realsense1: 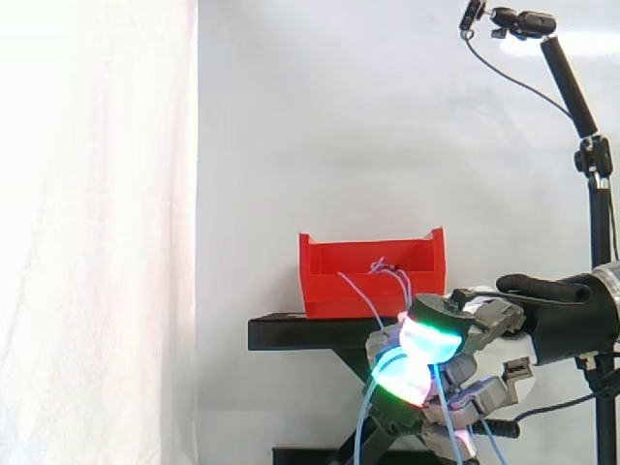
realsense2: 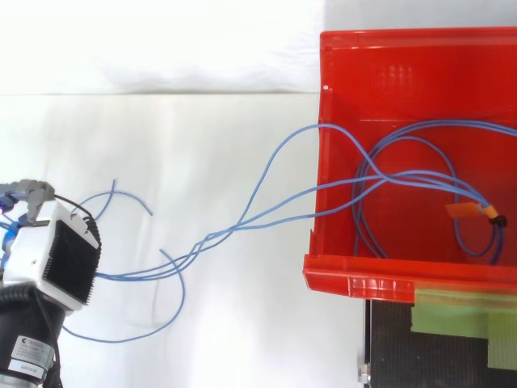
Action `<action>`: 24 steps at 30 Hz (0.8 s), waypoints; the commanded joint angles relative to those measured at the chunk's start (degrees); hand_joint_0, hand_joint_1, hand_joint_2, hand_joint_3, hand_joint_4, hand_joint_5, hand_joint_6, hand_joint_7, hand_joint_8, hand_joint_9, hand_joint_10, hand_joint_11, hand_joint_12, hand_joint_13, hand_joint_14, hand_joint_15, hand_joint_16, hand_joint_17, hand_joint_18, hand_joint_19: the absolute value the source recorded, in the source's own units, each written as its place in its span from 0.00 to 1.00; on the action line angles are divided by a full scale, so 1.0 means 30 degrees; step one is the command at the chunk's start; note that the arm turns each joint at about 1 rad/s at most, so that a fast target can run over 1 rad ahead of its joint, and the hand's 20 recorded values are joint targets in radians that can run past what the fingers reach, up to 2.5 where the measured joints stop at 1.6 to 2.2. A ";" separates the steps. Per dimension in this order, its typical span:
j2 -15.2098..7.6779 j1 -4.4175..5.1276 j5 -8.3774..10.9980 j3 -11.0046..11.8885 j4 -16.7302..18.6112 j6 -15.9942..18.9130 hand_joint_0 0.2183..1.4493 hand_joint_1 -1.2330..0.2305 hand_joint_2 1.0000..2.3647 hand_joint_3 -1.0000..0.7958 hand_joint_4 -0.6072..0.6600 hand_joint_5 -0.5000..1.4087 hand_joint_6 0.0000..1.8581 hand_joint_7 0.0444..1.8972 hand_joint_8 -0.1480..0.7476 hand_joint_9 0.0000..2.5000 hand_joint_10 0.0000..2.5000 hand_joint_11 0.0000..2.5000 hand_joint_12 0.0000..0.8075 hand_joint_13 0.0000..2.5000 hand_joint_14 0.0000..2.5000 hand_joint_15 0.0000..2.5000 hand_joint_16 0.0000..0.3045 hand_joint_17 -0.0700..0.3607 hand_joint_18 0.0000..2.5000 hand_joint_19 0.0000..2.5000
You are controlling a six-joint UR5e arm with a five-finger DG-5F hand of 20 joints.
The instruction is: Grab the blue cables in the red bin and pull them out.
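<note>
White curtain (realsense1: 97, 194) backdrop; hand (realsense1: 457, 337) clutches blue cables (realsense2: 242, 222); red bin (realsense2: 404, 73) cropped overhead.

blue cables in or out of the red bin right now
Partly out: loops of the blue cables lie inside the red bin, while strands run over its wall to the robot hand gripping them.

Red bin (realsense2: 339, 280): qty 1.
Blue cables (realsense2: 242, 222): 3 strands crossing bin wall nearest hand; total no. unclear, tangled.
Orange tag (realsense2: 464, 210): 1, inside bin.
Black stand (realsense1: 291, 332): 1, under bin.
Hand (realsense1: 480, 320): 1, beside bin, lower.
Camera on pole (realsense1: 528, 21): 1, above bin level.
</note>
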 commanded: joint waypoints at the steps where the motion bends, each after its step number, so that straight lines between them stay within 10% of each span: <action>1: 0.0000 0.0000 0.0000 0.0000 0.0000 0.0000 0.60 0.14 0.00 0.42 0.29 0.55 0.86 0.25 0.41 0.31 0.99 0.47 0.39 0.50 0.35 0.55 0.17 0.43 0.41 0.41; 24: 0.0000 0.0000 0.0000 0.0000 0.0000 0.0000 0.61 0.14 0.00 0.43 0.28 0.55 0.86 0.25 0.41 0.31 0.98 0.48 0.40 0.51 0.31 0.55 0.17 0.44 0.41 0.41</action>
